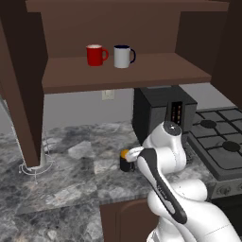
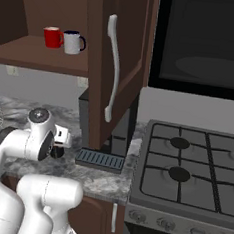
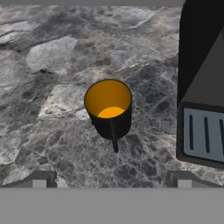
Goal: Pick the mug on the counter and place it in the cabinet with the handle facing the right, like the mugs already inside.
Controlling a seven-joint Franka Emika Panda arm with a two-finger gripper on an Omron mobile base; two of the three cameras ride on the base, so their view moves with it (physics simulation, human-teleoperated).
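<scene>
Ahead of and below the wide-open, empty gripper [image 3: 112, 181], the mug [image 3: 109, 108] stands upright on the counter [image 3: 48, 65], its handle [image 3: 114, 138] pointing back toward the fingertips [image 3: 40, 179]. Just right of it stands the black coffee machine [image 3: 202, 83]. Farther up, the cabinet [image 1: 142, 71] holds a red mug [image 1: 96, 55] and a white mug [image 1: 123, 56].

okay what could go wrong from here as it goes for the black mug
The mug stands close to the coffee machine, so the open hand could bump the machine while closing in. Its thin handle points toward the hand; a finger could strike it and spin the mug on the counter.
</scene>
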